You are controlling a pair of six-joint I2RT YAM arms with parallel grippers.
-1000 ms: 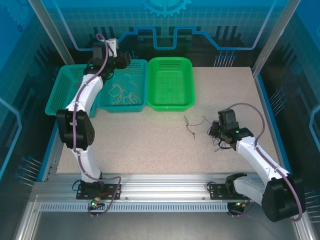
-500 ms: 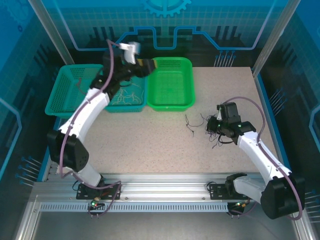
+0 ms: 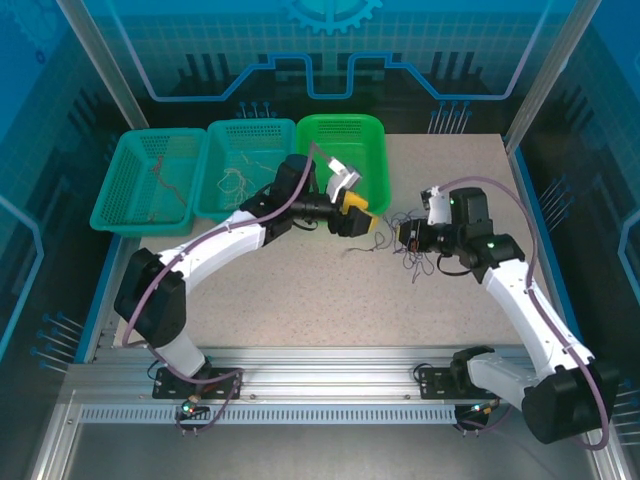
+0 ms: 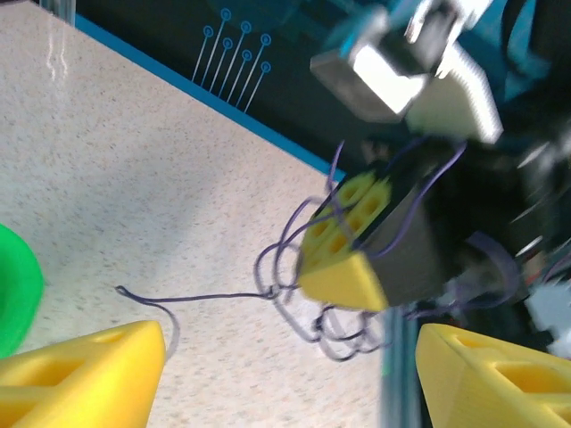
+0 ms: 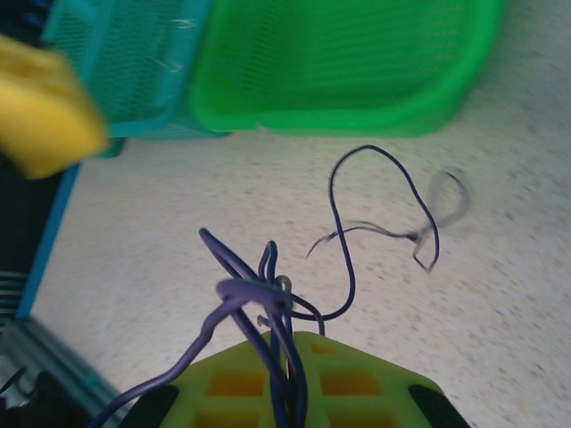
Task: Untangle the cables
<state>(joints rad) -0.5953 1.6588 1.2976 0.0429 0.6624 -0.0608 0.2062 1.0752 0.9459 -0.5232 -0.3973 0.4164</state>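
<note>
Speckled beige surface (image 3: 300, 295), teal basket (image 3: 150, 136) far left, second teal basket (image 3: 250, 127) beside, green basket (image 3: 335, 150) next, dark cables (image 3: 410, 258) trailing mid-right

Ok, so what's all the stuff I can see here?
left basket: 1, teal, far left
middle basket: 1, teal, next to it
green basket: 1, green, right of those
red cables: a few, red, in the left basket
whitish cables: a few, whitish, in the middle basket
dark cables: one tangle, dark purple, in the right gripper
table: 1, speckled beige, underneath
left gripper: 1, yellow fingers, open, near the tangle
right gripper: 1, yellow fingers, shut on the dark cables
</note>
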